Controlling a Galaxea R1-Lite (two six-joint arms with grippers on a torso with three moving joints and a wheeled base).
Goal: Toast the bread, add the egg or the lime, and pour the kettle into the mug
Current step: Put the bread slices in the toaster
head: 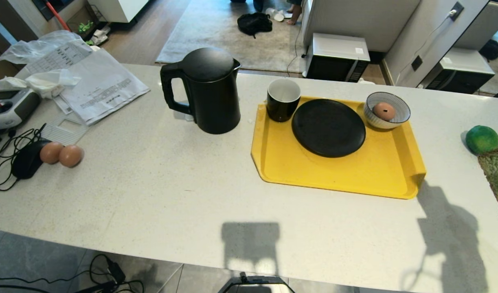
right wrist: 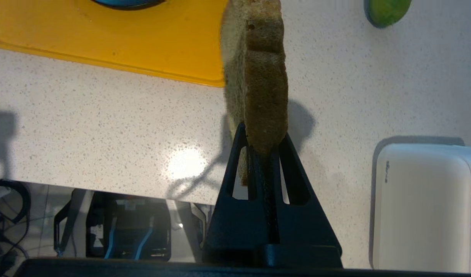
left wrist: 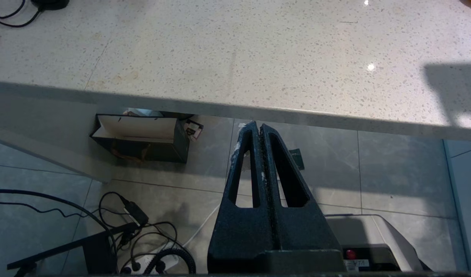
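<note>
In right gripper (right wrist: pixel 261 144): bread (right wrist: pixel 256 73).

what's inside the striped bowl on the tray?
One brown egg sits in the striped bowl, at the far right corner of the yellow tray. The bowl's floor under the egg is hidden.

The kettle (head: pixel 210 91) looks matt black plastic, while the mug (head: pixel 282 100) is glossy black outside and smooth white within, and the black plate (head: pixel 328 127) has a dull, faintly satin face. The tray (head: pixel 338 173) is smooth yellow plastic on a speckled, polished stone-like counter (head: pixel 159 195) — bright glints show on it. The bread (right wrist: pixel 258 77) is coarse and porous — the lime (head: pixel 482 139) slightly bumpy.
</note>
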